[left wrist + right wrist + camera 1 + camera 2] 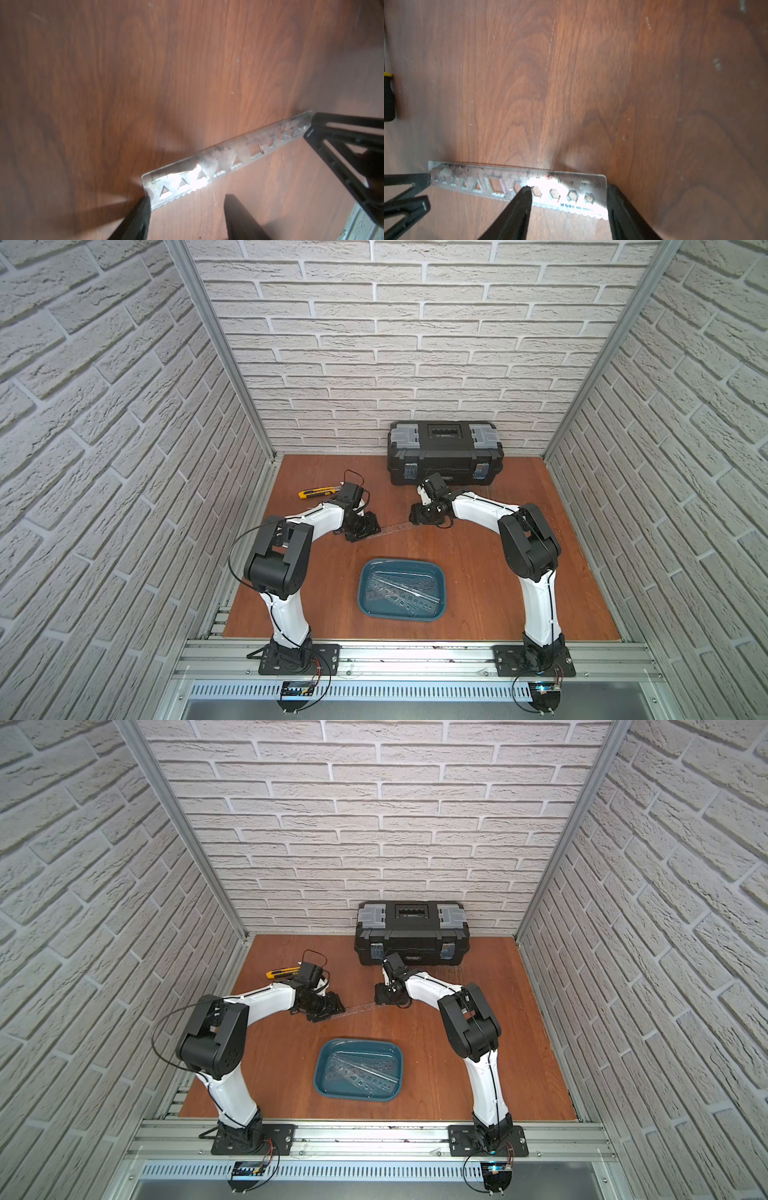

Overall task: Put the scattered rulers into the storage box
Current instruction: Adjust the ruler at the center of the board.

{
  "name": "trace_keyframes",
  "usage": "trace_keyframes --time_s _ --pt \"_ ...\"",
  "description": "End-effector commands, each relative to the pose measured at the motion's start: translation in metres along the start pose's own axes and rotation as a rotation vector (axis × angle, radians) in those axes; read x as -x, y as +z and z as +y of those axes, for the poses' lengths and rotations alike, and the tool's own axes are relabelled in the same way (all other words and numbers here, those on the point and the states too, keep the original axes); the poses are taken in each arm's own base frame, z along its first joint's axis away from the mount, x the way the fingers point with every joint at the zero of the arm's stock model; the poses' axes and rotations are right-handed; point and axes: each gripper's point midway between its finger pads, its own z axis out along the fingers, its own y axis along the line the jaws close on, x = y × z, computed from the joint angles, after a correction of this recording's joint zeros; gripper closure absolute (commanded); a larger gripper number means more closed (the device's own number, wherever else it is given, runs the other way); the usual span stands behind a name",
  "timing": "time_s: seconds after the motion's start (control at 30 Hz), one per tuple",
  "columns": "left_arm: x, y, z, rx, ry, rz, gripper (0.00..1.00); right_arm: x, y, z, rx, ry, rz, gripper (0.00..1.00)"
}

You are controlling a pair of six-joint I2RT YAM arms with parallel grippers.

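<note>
One clear ruler (392,528) (359,1007) with cut-out shapes lies flat on the wood, spanning the gap between my two grippers. In the left wrist view my left gripper (187,200) (368,532) is open, and one fingertip (143,204) touches the zero end of the ruler (207,164). In the right wrist view my right gripper (569,192) (414,517) is open around the other end of the ruler (581,180). One finger (523,199) lies over the strip and the other stands beside its end. The teal storage box (365,572) (322,1065) holds several rulers (403,593) (361,1073).
A black toolbox (444,452) (411,932) stands against the back wall behind my right gripper. A yellow-black utility knife (318,492) (282,972) lies behind my left wrist. The right wrist view shows a yellow-black screwdriver handle (388,97) at its edge.
</note>
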Motion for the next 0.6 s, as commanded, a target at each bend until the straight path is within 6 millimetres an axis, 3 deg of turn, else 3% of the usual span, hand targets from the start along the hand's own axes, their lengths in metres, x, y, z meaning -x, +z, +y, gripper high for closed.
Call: trace_keyframes --time_s 0.0,0.27,0.57 --pt "0.0 0.017 -0.006 -0.026 0.03 0.018 0.39 -0.057 0.008 0.035 0.091 -0.02 0.168 0.39" --pt "0.002 0.018 -0.008 -0.026 0.036 0.02 0.4 -0.068 0.008 0.035 0.079 -0.033 0.181 0.39" --pt "-0.002 0.011 -0.003 -0.006 0.048 0.021 0.4 -0.057 0.0 0.024 0.07 -0.019 0.154 0.39"
